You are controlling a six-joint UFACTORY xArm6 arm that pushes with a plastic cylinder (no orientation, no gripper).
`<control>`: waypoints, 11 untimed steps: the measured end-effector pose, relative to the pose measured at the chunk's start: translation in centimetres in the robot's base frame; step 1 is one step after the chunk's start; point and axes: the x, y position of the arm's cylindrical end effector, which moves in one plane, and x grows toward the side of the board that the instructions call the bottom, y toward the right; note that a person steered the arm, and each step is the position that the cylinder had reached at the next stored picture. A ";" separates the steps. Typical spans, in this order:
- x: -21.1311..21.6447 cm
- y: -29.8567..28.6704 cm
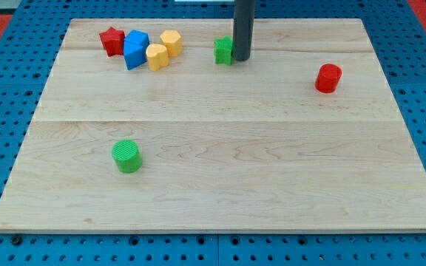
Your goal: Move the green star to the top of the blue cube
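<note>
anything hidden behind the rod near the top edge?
My tip sits against the right side of the green star, and the rod covers the star's right edge. Nothing else shows there; whatever lies directly behind the rod cannot be seen.

Blocks — two red point(112, 41), two green point(127, 156), two yellow point(157, 56), one blue point(134, 49)

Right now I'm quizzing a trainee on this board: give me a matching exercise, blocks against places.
Blocks:
1. green star
2. green cylinder
3. red cylinder
4. blue cube

Places:
A. alone toward the view's right
B. touching my tip, on its left
C. in the cluster at the view's top left
D. alone toward the view's bottom left

Pairs: 1-B, 2-D, 3-A, 4-C
</note>
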 end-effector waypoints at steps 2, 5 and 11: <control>-4.4 -0.7; -3.6 -7.6; -7.8 -15.7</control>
